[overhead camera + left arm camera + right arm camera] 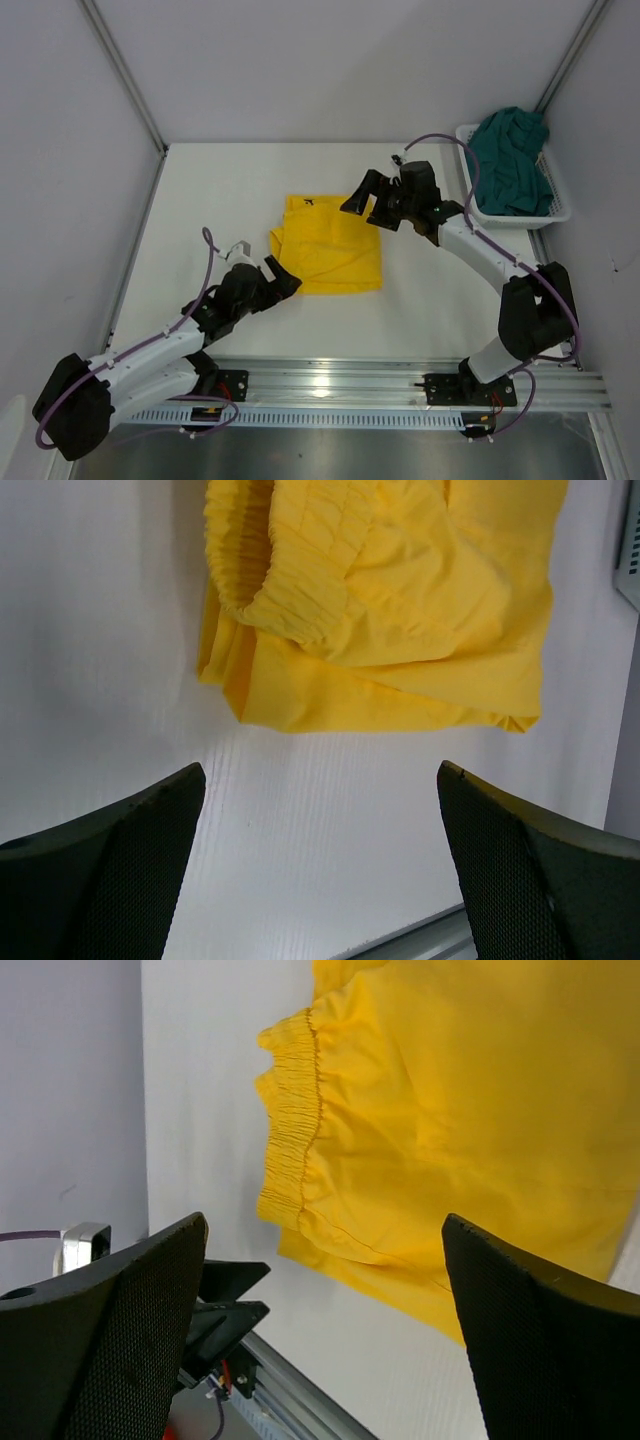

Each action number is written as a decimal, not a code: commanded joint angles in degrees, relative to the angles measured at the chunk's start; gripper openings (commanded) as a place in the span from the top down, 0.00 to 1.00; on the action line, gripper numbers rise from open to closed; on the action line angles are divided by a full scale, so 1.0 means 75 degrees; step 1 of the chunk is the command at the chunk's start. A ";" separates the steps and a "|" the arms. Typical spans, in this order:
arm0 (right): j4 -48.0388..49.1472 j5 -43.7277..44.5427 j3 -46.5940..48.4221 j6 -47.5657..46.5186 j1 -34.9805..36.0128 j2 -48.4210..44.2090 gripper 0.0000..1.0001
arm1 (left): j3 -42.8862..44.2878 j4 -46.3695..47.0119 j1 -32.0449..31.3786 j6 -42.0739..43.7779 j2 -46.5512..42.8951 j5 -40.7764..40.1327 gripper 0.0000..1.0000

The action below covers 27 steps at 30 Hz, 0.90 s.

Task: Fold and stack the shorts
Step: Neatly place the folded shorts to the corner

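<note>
The yellow shorts (327,250) lie folded in the middle of the white table, a small dark logo near their far edge. They also show in the left wrist view (390,600) and the right wrist view (450,1130). The dark teal shorts (512,160) lie bunched in the white basket (560,212) at the far right. My left gripper (285,278) is open and empty, just off the yellow shorts' near left corner. My right gripper (362,198) is open and empty, held above their far right corner.
Grey walls with metal posts enclose the table on the left, back and right. A metal rail (400,385) runs along the near edge, carrying both arm bases. The left arm's fingers (215,1295) show in the right wrist view.
</note>
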 commanded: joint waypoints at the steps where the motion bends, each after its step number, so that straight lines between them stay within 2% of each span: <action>1: -0.0132 0.0833 -0.0426 -0.0457 0.0095 -0.0642 0.00 | -0.0026 0.0432 -0.0146 -0.0771 0.0110 0.0036 0.01; 6: 0.0735 0.1279 -0.1435 -0.0316 -0.0150 -0.1463 0.00 | -0.0001 0.0630 -0.0566 -0.1391 0.0473 -0.0128 0.01; 11: 0.0934 0.1420 -0.1857 -0.0292 -0.0291 -0.1908 0.00 | -0.0622 0.2138 -0.1095 -0.2456 0.0684 -0.0819 0.01; 15: 0.0795 0.1408 -0.1858 -0.0409 -0.0373 -0.2015 0.00 | -0.0775 0.2798 -0.1317 -0.2857 0.1129 -0.1333 0.01; 19: 0.0630 0.1374 -0.1858 -0.0550 -0.0607 -0.2237 0.01 | -0.0565 0.2951 -0.1388 -0.2975 0.1726 -0.1652 0.01; 27: 0.0431 0.1139 -0.1986 -0.0807 -0.1111 -0.2764 0.01 | 0.0289 0.3771 -0.1400 -0.3314 0.3821 -0.1699 0.01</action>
